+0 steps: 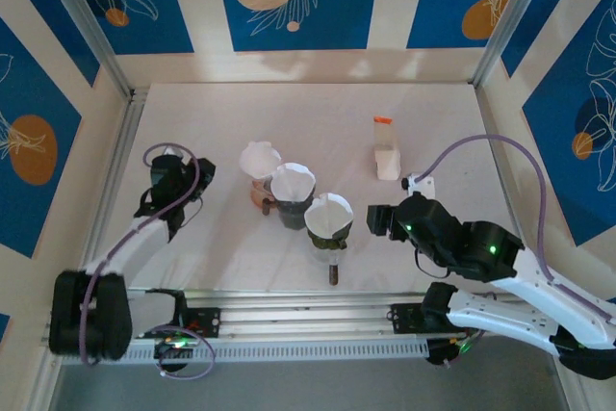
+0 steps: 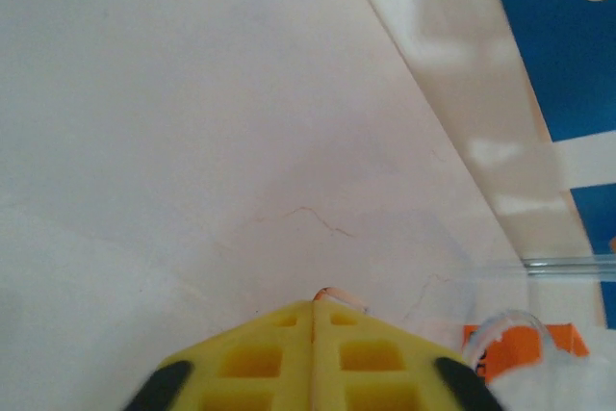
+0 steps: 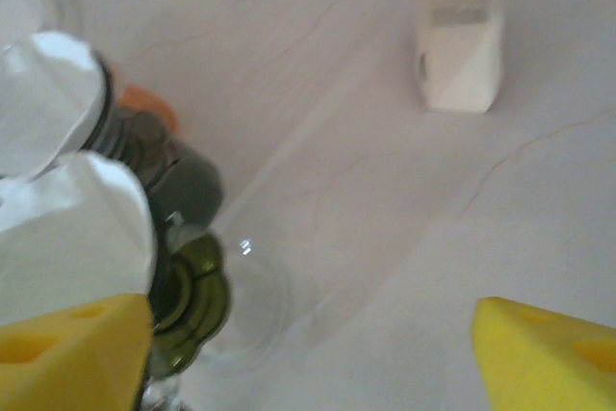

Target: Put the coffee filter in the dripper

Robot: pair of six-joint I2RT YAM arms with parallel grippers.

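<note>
**Operator:** What state are the tools in?

**Manual:** The right gripper [image 3: 313, 339] has its jaws wide apart with nothing between them. You can see bare table [image 3: 385, 218] through the gap. The left gripper [image 2: 313, 339] has its pads pressed together. You cannot tell whether anything thin is pinched at the tip. It hangs over the table, well apart from the drippers on their left.

**Operator:** Where is the filter?

**Manual:** The filter [image 1: 329, 211] sits in the green dripper [image 1: 328, 240], just beside the right gripper. Its white rim stands above the cup. The grey dripper [image 1: 289, 215] and the orange dripper [image 1: 259, 197] continue the diagonal row to the far left, and each carries its own filter. A container [image 1: 387, 159] stands apart, beyond the right gripper.

**Operator:** Which step is in hand?

**Manual:** Judge it as the end of placement: the filter is in the cup and the jaws are off it. Whether it is seated evenly cannot be told from these views.

**Operator:** What does the next move call for?

**Manual:** Withdraw the right gripper. Hold the jaws wide and draw away to the right and towards the base. The finger nearest the dripper is close to the filter's edge, and contact there would likely lift the filter or tip the dripper.
</note>
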